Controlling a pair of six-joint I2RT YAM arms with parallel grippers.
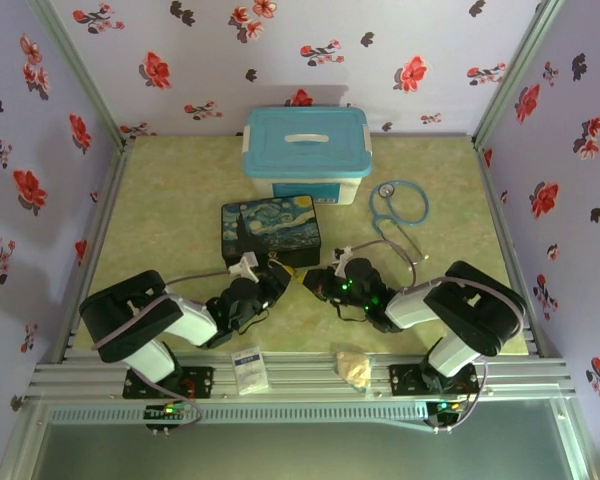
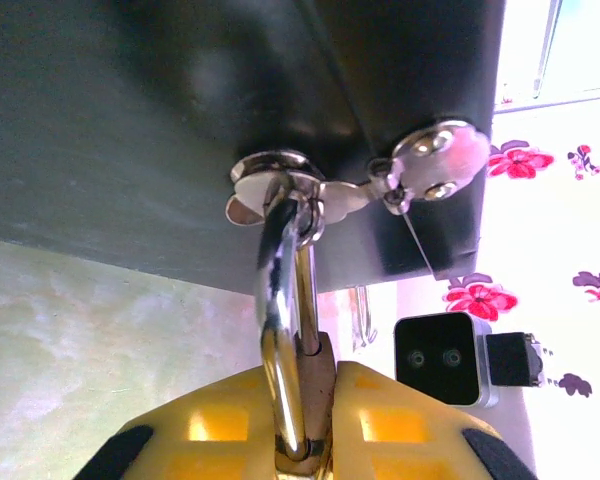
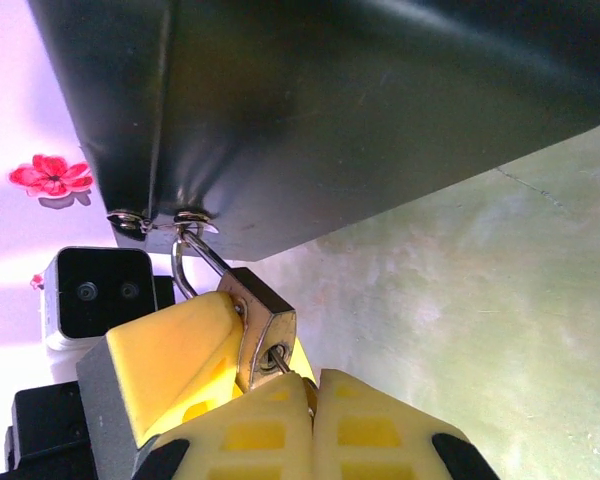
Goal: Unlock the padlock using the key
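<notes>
We've got soft, even light from above on the table (image 1: 170, 200), with only faint shadows. Up close, glare streaks the silver loop of the padlock (image 2: 278, 310), the wall (image 2: 565, 230) blows out white, and the near yellow fingers (image 2: 215, 425) go blurry.

The tiny brass-gold metal padlock (image 3: 263, 318) had a dull, brushed body, while its thin silver U-shaped shackle (image 2: 278, 330) was mirror-polished, as was the round silver metal clasp (image 2: 435, 160). The thin dark grey metal key (image 3: 278, 357) looked dull. The dark box (image 3: 360, 120) wall was smooth and faintly sheened, the yellow plastic fingers (image 3: 270, 435) matt, and the pale green marbled table (image 3: 500, 300) smooth.
</notes>
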